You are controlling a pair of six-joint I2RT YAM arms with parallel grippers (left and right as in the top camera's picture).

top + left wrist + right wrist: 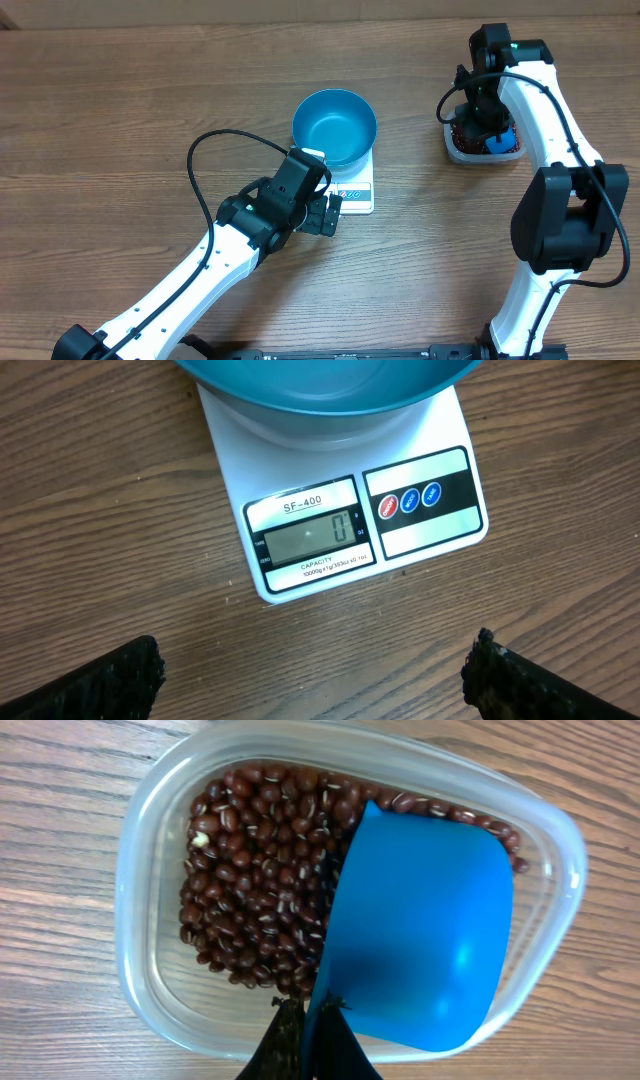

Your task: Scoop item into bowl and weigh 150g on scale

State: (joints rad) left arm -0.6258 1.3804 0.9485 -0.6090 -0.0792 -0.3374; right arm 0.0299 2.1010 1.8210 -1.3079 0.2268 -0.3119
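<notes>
The empty blue bowl stands on the white scale, whose display shows zero in the left wrist view. My left gripper hovers open over bare wood just in front of the scale, below the bowl's rim. At the far right, my right gripper is shut on the edge of a small blue scoop. The scoop sits tilted inside the clear tub, beside the red-brown beans. No beans show inside the scoop.
The clear tub sits at the back right of the wooden table, under the right arm. The left arm reaches in from the front left, and a black cable loops above it.
</notes>
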